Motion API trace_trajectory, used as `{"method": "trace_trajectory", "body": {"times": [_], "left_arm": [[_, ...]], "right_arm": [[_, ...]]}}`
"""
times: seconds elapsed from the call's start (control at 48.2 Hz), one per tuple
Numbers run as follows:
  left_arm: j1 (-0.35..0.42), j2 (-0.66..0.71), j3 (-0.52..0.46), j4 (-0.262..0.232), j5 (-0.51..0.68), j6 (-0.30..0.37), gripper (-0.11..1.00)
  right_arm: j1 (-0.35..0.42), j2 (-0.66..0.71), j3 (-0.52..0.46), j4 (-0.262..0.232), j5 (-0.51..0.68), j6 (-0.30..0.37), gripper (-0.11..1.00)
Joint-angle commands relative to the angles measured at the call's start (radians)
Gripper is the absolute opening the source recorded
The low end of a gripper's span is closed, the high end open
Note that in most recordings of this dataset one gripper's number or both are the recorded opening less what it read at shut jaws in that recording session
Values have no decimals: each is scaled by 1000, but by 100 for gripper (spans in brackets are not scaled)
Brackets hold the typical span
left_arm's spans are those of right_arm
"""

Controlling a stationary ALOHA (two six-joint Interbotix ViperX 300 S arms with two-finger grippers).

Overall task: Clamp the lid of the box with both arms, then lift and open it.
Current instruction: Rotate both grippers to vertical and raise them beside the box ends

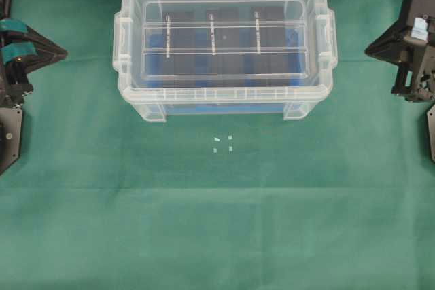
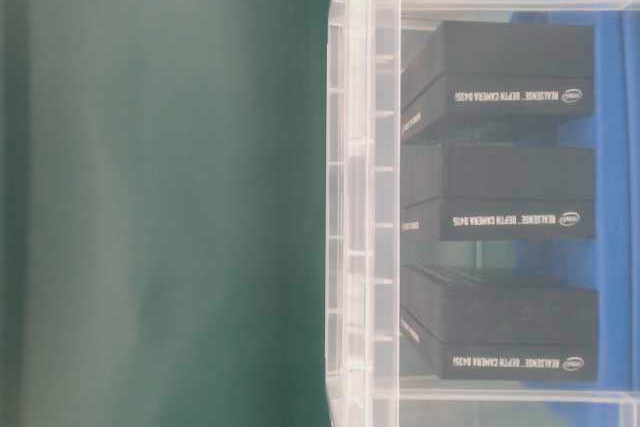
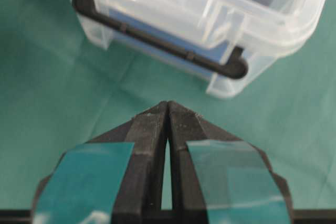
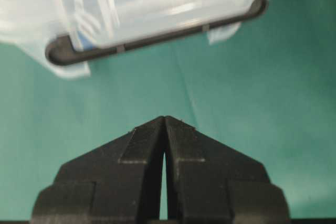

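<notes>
Overhead exterior view gives us the lid [image 1: 224, 39], a flat clear panel with two lengthwise ridges, seated squarely on the box [image 1: 224, 100], which stands in the far middle of the green cloth [image 1: 217, 222]. Through the clear plastic we see a blue insert [image 1: 178, 76] and three black boxes [image 1: 223, 39] side by side; in the table-level view their white lettering reads as RealSense depth camera packaging [image 2: 500, 95]. Just in front of the tub, four small white marks [image 1: 223, 143] sit on the cloth.

Our left gripper [image 1: 62, 51], wrapped in teal tape [image 1: 17, 51], rests at the left edge, well apart from the tub and pointing toward it. Its wrist camera shows the two wedge fingers [image 3: 149, 129] pressed together at the tip, holding nothing, with the tub's dark end handle [image 3: 157, 38] ahead of them.

Our right gripper [image 1: 368, 49], with a patch of light-blue tape [image 1: 419, 30], sits at the right edge, also well clear of the tub. Its wrist view shows the fingers [image 4: 184, 140] closed tip to tip on nothing, facing the other dark handle [image 4: 157, 32] across bare cloth
</notes>
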Motion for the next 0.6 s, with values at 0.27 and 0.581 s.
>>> {"method": "trace_trajectory", "body": {"times": [0.27,0.581], "left_arm": [[5,14,-35,9,54,6,1],[5,109,-57,21,207,78,1]], "right_arm": [[-3,6,-48,-6,49,2,0],[-3,23,-54,-83,115,-20,0]]}}
